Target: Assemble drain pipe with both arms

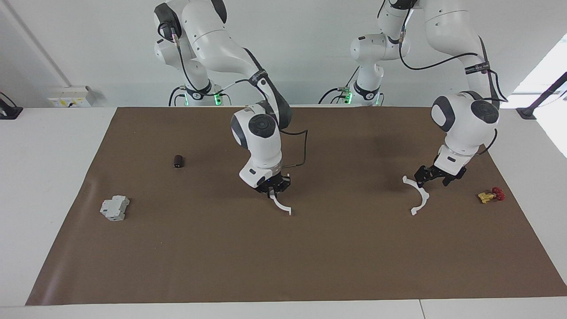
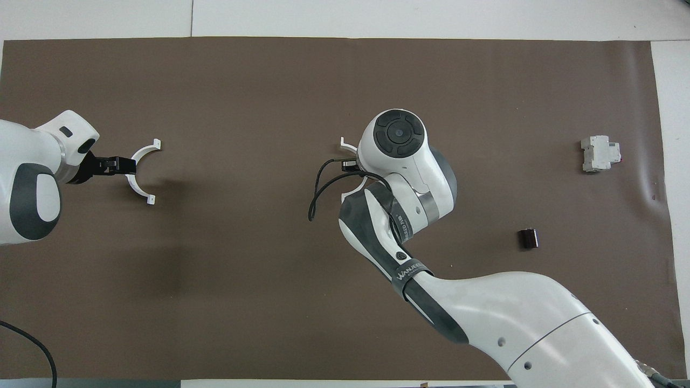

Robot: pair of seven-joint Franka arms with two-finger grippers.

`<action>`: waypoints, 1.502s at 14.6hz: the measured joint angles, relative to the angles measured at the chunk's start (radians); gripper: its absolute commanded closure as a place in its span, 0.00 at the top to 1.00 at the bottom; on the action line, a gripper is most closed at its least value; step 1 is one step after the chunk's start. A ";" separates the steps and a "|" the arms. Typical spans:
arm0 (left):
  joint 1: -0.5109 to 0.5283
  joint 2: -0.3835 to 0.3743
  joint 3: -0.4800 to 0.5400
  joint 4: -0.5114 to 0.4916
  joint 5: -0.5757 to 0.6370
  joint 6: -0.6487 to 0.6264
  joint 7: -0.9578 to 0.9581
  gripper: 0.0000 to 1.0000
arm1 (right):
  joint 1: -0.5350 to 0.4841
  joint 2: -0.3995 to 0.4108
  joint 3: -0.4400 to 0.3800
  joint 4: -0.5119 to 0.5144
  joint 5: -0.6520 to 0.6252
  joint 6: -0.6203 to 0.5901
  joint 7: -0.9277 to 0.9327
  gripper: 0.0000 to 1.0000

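One white half-ring arc (image 1: 420, 195) lies flat on the brown mat toward the left arm's end; it also shows in the overhead view (image 2: 135, 178). My left gripper (image 1: 429, 176) is low at the middle of this arc's curve, open, one finger at the band; it shows in the overhead view (image 2: 123, 164) too. My right gripper (image 1: 273, 188) is shut on the second half-ring arc (image 1: 281, 204) near the mat's middle, and the arc slants down from it. In the overhead view the right wrist hides most of this arc; only the two tab ends show.
A grey boxy block (image 1: 114, 208) lies toward the right arm's end of the mat (image 1: 283, 266), and a small black cylinder (image 1: 178, 161) lies nearer to the robots than the block. A small yellow and red part (image 1: 491, 195) lies beside the left gripper.
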 measured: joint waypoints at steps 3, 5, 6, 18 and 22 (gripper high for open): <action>0.000 0.019 0.000 0.000 0.000 0.019 0.013 0.91 | 0.000 -0.001 0.000 -0.029 -0.015 0.036 0.000 0.06; -0.001 0.025 -0.001 -0.001 0.000 0.024 0.016 0.69 | 0.002 -0.002 0.000 -0.042 -0.045 0.043 0.000 0.34; -0.001 0.029 -0.002 -0.002 0.000 0.036 0.017 0.69 | 0.005 -0.002 0.000 -0.044 -0.051 0.045 0.000 0.97; -0.004 0.085 -0.007 -0.003 0.000 0.137 0.020 0.00 | -0.212 -0.291 -0.019 0.207 -0.053 -0.541 -0.146 1.00; -0.009 0.042 -0.008 0.005 0.000 0.048 -0.025 0.00 | -0.344 -0.446 -0.020 0.200 -0.052 -0.717 -0.304 1.00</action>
